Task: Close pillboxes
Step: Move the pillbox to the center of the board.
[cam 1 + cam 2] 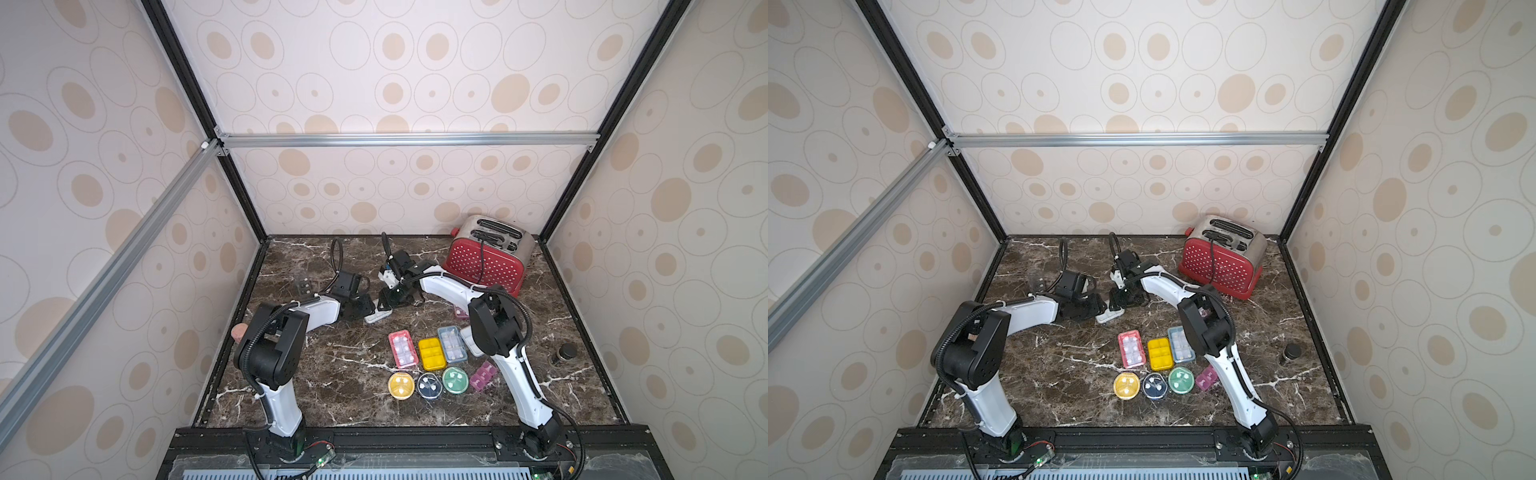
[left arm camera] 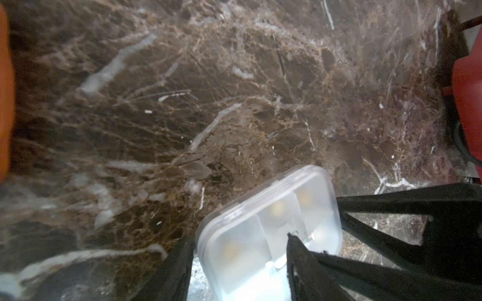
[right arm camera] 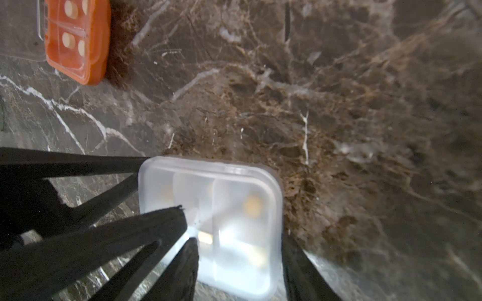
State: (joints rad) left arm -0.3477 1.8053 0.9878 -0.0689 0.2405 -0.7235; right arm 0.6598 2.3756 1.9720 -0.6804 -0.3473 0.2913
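The white pillbox (image 1: 377, 316) lies flat in the middle of the bench (image 1: 332, 374), lid down, where both arms meet. The left fingers (image 2: 174, 273) and right fingers (image 3: 297, 273) are each spread, one tip over the lid, the other beside its edge.

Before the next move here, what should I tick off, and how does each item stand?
1. White pillbox lid down: looks flush in both wrist views, ok.
2. Its latch snapped shut: cannot tell.
3. Left gripper and right gripper both at the white pillbox: ok.
4. Either gripper actually clamped on it: cannot tell.
5. Orange pillbox closed: its clear lid lies flipped open beside it, not ok.
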